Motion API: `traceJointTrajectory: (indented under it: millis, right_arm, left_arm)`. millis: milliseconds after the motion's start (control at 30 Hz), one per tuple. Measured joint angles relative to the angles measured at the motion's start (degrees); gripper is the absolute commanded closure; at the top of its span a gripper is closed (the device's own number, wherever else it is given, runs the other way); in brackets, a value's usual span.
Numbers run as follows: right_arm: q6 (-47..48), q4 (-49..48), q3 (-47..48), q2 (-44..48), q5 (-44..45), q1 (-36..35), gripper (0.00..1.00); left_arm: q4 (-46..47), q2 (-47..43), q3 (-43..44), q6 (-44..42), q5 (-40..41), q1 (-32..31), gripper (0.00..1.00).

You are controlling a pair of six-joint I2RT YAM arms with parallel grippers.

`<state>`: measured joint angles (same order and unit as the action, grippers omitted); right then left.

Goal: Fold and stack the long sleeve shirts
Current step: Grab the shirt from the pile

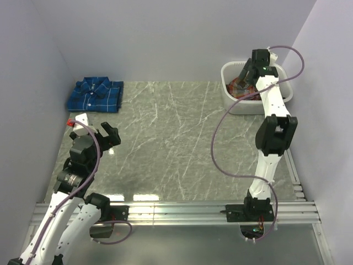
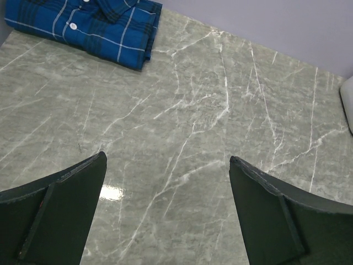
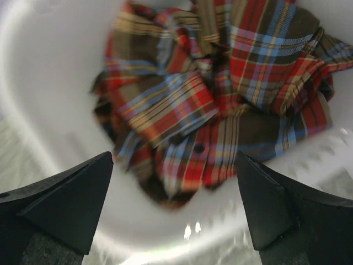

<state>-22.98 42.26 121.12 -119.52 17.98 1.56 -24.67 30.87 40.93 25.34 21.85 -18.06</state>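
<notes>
Patience first: your right jaws hang spread and empty over the crumpled red shirt (image 3: 182, 110) in the white tub (image 1: 242, 106) at the tabletop's (image 1: 165, 143) far right corner, so drop onto a top fold, close firmly and lift clear; your left jaws stand released too.

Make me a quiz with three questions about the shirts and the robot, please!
1. Where is the red plaid shirt?
A) hanging on the wall
B) in the white tub
C) on the floor

2. What colour is the folded shirt?
A) green
B) blue
C) yellow

3. The right gripper is:
A) open
B) shut
C) holding a shirt

Answers:
1 B, it lies crumpled inside the tub's walls.
2 B, it is blue plaid with white lines.
3 A, its jaws stand wide apart above the shirt.
</notes>
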Motion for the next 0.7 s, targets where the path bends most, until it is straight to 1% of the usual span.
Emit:
traceJointTrajectory:
  millis: [100,200,300,400,433,500,533,600,633,700]
  right_arm:
    - [-2.3,0.0,2.6,-7.0,-0.3,2.6,0.00]
    - [-3.8,-0.5,2.6,-11.3,-1.3,4.5,0.00]
    - [-4.5,-3.0,2.7,-14.3,-2.5,5.4,0.00]
    - [-4.4,-4.0,3.4,-17.0,-4.6,5.4,0.05]
    - [-4.3,-4.2,3.6,-17.8,-5.3,5.3,0.11]
    - [-3.8,-5.0,4.0,-19.4,-6.6,5.3,0.19]
    - [-3.7,-5.5,4.0,-19.9,-7.1,5.3,0.29]
    - [-3.0,-6.2,4.0,-20.7,-8.2,5.3,0.42]
    - [-2.6,-6.5,4.0,-21.0,-8.9,5.3,0.58]
    - [-1.9,-7.2,4.0,-21.0,-10.0,5.3,0.81]
  left_arm:
    - [0.0,0.4,0.0,-0.1,0.0,-0.2,0.01]
    - [0.0,0.9,0.0,-0.2,0.0,-0.2,0.01]
    - [0.0,1.6,0.0,-0.2,0.0,-0.2,0.01]
    - [0.0,2.1,0.0,-0.2,0.0,-0.2,0.01]
    - [0.0,2.3,0.0,-0.2,0.0,-0.2,0.01]
    - [0.0,2.6,0.0,-0.2,0.0,-0.2,0.01]
    - [0.0,2.8,0.0,-0.2,0.0,-0.2,0.01]
    - [0.0,3.1,0.0,-0.2,0.0,-0.2,0.01]
    - [0.0,3.3,0.0,-0.2,0.0,-0.2,0.01]
    - [0.0,3.7,0.0,-0.2,0.0,-0.2,0.01]
